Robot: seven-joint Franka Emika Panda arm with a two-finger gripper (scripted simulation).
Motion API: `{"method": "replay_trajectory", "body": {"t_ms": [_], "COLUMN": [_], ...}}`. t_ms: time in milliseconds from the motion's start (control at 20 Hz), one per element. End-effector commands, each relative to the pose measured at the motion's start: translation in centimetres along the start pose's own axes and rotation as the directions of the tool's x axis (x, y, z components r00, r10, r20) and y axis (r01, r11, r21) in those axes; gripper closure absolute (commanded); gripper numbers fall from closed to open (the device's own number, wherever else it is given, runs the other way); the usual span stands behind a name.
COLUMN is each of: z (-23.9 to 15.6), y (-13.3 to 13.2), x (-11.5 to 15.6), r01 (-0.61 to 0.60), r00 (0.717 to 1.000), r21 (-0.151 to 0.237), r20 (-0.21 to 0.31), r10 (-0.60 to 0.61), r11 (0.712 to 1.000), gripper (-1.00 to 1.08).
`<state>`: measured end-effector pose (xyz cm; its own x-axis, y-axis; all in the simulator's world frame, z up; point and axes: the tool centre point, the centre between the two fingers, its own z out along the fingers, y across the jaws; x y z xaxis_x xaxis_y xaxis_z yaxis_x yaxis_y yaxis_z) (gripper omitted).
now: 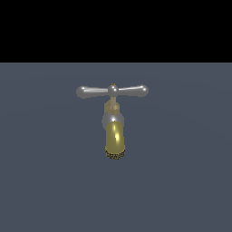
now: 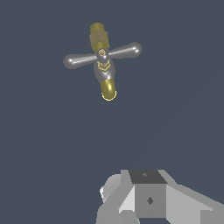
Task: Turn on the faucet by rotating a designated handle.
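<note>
The faucet [image 1: 114,136] stands on the grey floor in the middle of the exterior view, its shiny gold curved spout ending in a dark mesh tip that faces the camera. The handle [image 1: 112,91], a glossy silver crossbar with two knobbed arms and a small brass cap, lies level across its top. In the wrist view I see the faucet [image 2: 108,87] from above and far off, with the handle [image 2: 103,55] slightly slanted in that picture. No gripper fingers show in the exterior view.
The floor is a flat grey surface [image 1: 181,181] with a black band behind it. A grey and white blocky part of the arm [image 2: 148,199] fills one edge of the wrist view, far from the faucet.
</note>
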<state>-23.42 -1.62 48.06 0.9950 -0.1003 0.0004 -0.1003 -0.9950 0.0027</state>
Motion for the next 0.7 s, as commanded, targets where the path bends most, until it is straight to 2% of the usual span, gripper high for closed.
{"method": "replay_trajectory", "body": {"t_ms": [0,350,650], "z": [0.3,1.6,3.5], "y": [-0.3,-1.5,-3.1], "x": [0.7,3.7,7.1], "r01": [-0.023,-0.128,-0.257], "r00": [1.000,0.992,0.966], "r21": [0.009,0.043,0.070], "r20": [0.002,0.015,0.040], "r10": [0.023,0.127,0.255], "r11": [1.000,0.991,0.964], "gripper": [1.08,1.08,1.08]}}
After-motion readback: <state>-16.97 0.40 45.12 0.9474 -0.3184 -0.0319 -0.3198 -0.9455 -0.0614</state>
